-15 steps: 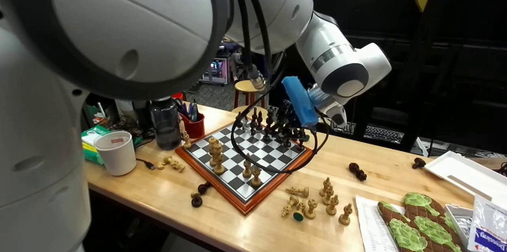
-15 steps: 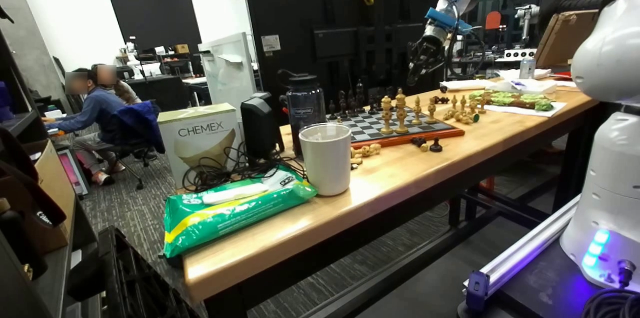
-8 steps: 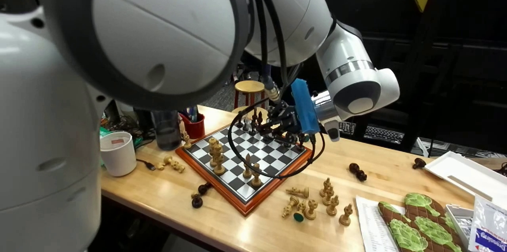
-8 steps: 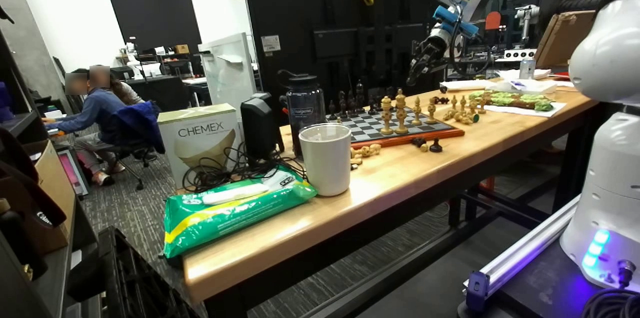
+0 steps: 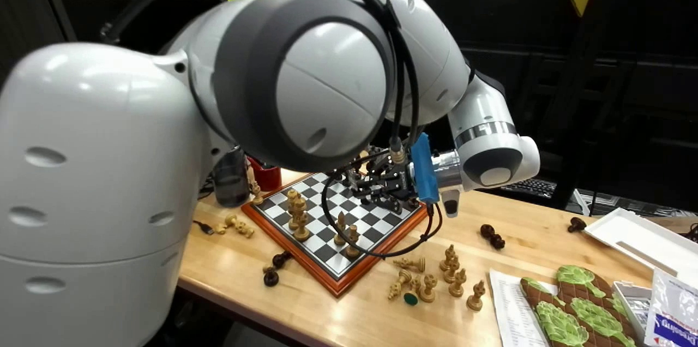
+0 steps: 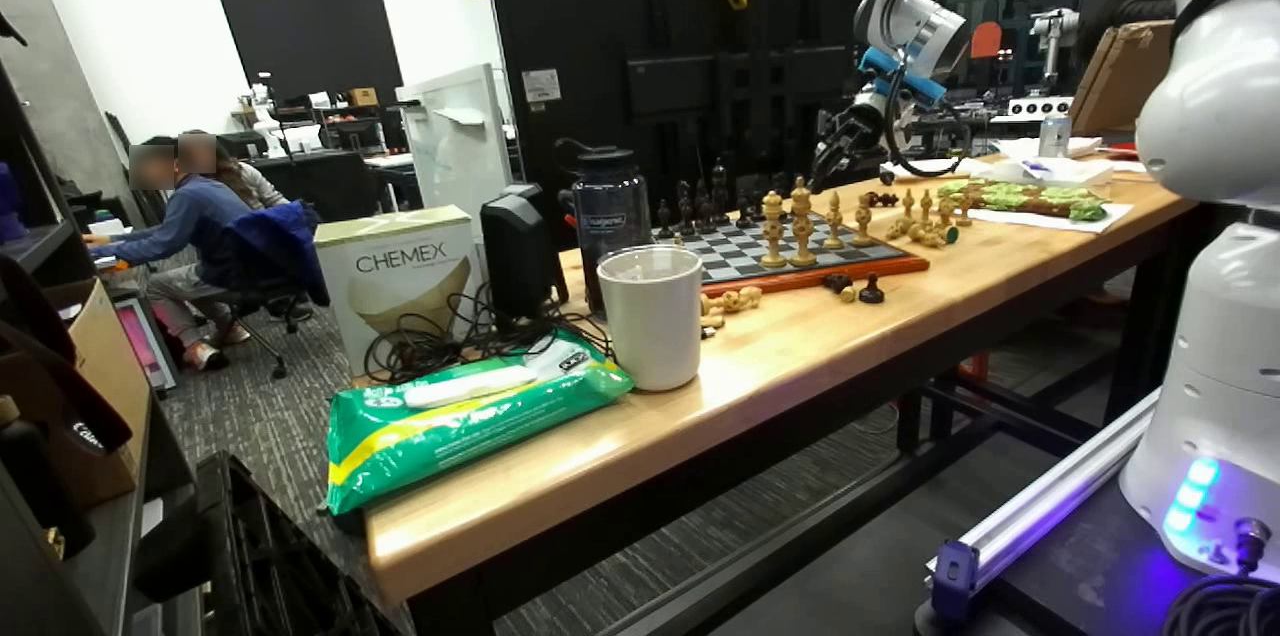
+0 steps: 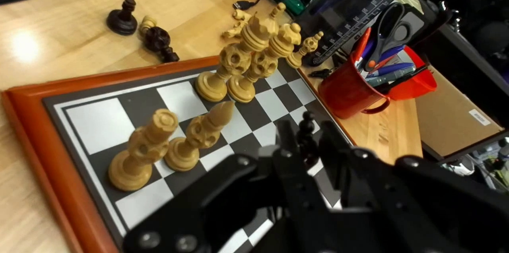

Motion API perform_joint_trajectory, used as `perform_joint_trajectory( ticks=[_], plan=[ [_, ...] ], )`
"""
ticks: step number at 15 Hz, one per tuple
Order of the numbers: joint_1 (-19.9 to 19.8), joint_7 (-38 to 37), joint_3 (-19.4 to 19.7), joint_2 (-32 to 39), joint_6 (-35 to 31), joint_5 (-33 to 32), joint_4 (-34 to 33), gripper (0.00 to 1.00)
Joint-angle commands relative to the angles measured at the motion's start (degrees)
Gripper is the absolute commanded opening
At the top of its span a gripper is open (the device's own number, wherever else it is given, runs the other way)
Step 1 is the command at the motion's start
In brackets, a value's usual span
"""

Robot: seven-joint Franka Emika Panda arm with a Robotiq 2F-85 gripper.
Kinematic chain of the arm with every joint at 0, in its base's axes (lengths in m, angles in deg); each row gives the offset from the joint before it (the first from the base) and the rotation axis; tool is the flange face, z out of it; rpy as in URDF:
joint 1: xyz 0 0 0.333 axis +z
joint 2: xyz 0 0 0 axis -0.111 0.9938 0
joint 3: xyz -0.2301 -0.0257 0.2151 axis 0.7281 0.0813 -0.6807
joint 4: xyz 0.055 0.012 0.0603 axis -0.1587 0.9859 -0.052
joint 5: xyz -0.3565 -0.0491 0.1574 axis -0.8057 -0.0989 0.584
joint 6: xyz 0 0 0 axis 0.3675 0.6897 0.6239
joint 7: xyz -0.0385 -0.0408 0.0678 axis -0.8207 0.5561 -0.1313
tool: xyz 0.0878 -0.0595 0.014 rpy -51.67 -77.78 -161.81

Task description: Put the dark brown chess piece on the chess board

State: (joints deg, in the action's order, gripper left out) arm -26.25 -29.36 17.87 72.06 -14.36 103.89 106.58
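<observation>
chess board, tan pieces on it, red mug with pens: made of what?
Chess board: border probably stained wood, glossy, judging by its reddish-brown sheen; squares unclear.
Tan pieces: likely wood, smooth; honey colour, carved holes.
Red mug: glossy highlights; enamelled metal or glazed ceramic, can't tell.

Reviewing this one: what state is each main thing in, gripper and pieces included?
Chess board: lying flat
Four pale pieces on the board: upright
Gripper: closed, gripping
Dark brown chess piece: held in the gripper; contact with the board unclear
One off-board dark piece: upright
Dark piece beside it: on its side
Red mug: upright, holding scissors
Water bottle: upright, capped
White cup: upright, uncovered
USB plug: unplugged
</observation>
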Motion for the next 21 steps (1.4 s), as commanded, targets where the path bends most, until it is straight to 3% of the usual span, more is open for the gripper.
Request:
perform_joint_trajectory(
  ticks=[1,11,21],
  plan=[
    [-0.9,-2.9,-0.5,5.1,5.0,1.7,-5.1,0.05],
    [-2.0,-10.4,0.0,12.5,13.1,1.9,-12.7,0.05],
    [-2.4,-9.4,-0.3,16.7,10.1,1.2,-18.6,0.05]
  ],
)
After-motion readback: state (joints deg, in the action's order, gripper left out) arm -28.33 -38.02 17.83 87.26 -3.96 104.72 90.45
